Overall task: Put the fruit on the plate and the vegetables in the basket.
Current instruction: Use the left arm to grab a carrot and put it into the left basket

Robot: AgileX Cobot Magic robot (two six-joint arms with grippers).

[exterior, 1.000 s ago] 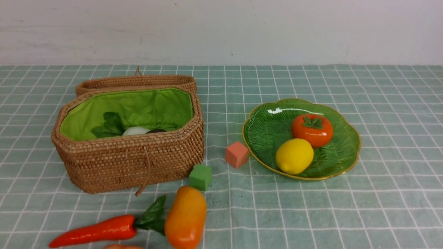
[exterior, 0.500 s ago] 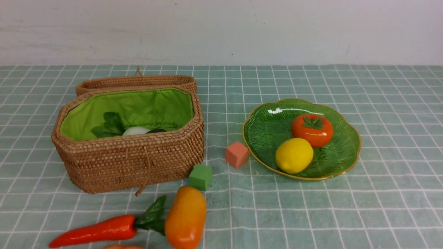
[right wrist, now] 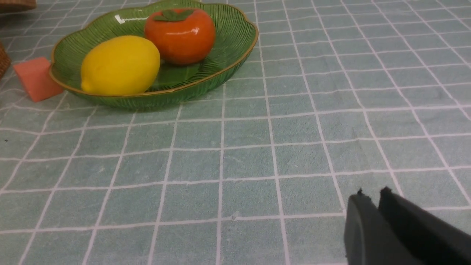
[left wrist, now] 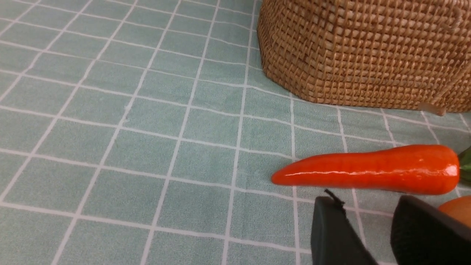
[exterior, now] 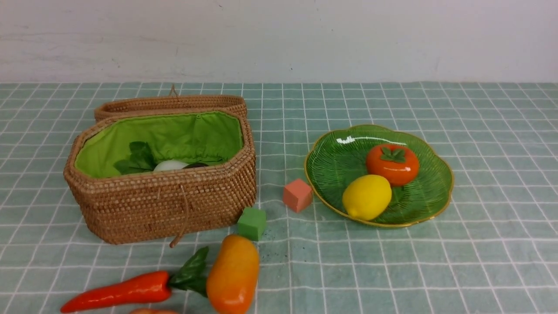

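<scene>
The green plate (exterior: 335,161) holds the persimmon (exterior: 392,164) and the lemon (exterior: 366,196). The mango (exterior: 233,274) lies on the cloth in front of the basket (exterior: 165,205), with the carrot (exterior: 117,291) to its left, leaves touching it. An orange sliver of something I can't name shows at the bottom edge. Inside the basket I see the white radish (exterior: 171,165) with its leaves and a dark vegetable beside it. My left gripper (left wrist: 366,200) hovers open just short of the carrot (left wrist: 368,169), nothing between its fingers. My right gripper (right wrist: 372,192) is shut and empty, well away from the plate (right wrist: 235,55).
A small orange cube (exterior: 298,195) sits against the plate's left rim and a green cube (exterior: 252,223) by the basket's front right corner. The basket's lid (exterior: 170,104) lies open behind it. Neither arm shows in the front view.
The lemon has rolled slightly to the left on the plate. Nothing else has visibly moved.
</scene>
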